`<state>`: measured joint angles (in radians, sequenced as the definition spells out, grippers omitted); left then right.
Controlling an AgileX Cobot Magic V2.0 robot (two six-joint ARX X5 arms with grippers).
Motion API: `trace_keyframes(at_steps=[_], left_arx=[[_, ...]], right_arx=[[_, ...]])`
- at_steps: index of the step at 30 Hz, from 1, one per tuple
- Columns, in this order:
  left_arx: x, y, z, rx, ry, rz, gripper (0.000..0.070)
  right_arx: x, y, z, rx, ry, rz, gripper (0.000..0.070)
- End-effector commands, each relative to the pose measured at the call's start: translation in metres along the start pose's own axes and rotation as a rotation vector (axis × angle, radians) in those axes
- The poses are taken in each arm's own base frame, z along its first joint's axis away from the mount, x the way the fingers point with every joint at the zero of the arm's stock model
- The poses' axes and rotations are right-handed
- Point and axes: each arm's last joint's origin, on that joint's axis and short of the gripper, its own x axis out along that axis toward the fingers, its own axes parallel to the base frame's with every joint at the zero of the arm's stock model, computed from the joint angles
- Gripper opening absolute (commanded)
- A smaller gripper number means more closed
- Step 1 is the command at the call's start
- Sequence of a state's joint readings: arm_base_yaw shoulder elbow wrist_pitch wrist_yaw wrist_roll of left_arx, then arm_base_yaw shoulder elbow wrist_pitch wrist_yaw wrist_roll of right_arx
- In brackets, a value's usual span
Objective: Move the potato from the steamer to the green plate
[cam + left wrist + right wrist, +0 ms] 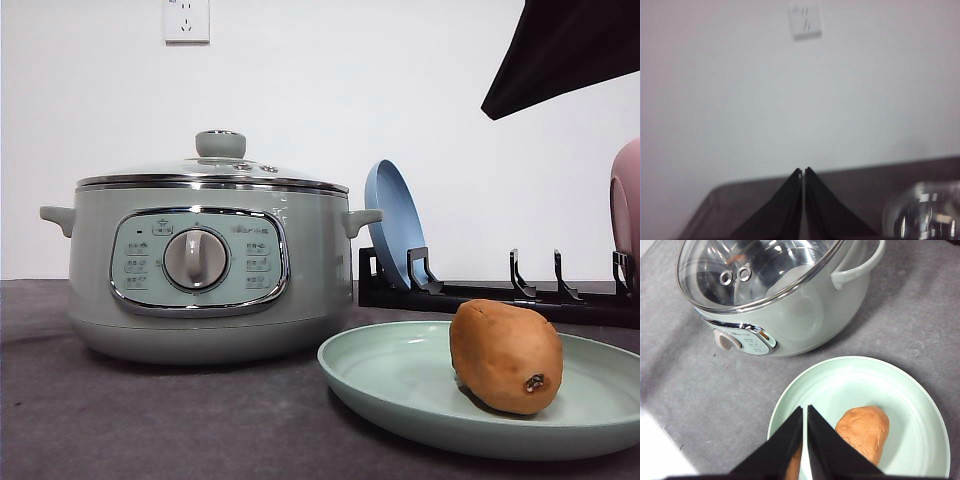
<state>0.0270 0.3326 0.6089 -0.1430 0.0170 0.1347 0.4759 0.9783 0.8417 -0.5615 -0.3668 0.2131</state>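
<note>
The right gripper [805, 412] hangs above the green plate [400, 385], its jaws clenched tip to tip on nothing. The potato [864, 432] lies on that plate, partly under and just beside the jaws, not touching them. Beyond the jaws the plate's bare floor runs to its raised rim, and past the rim a strip of grey tabletop [715, 390] separates it from the steamer [200, 270], which stands near with its glass lid [755, 270] on. The tabletop's edge falls off to one side of the jaws, past open cloth.

The left gripper [803, 172] also has its jaws pressed together, empty, pointing at a white wall with a socket [805, 21]; open tabletop lies beyond them and the blurred lid curves off to one side.

Behind the plate a black rack [500, 290] holds one blue plate [395, 225] upright and one pink dish [627, 200] at the frame edge. One potato, one steamer, one green plate.
</note>
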Motion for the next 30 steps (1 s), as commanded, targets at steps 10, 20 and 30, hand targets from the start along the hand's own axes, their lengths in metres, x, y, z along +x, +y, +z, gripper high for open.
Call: trace_keyframes(at_steps=[10, 20, 30], left_arx=[[-0.009, -0.010, -0.082, 0.010, 0.111, 0.002, 0.0001], [-0.013, -0.018, -0.143, 0.009, 0.189, -0.009, 0.0001], [-0.013, -0.022, -0.169, 0.007, 0.261, -0.019, 0.0001]], right_arx=[[-0.001, 0.003, 0.005, -0.022, -0.016, 0.006, 0.0001], [-0.001, 0.003, 0.005, -0.022, -0.016, 0.006, 0.0001], [-0.001, 0.003, 0.005, -0.022, -0.016, 0.007, 0.0001]])
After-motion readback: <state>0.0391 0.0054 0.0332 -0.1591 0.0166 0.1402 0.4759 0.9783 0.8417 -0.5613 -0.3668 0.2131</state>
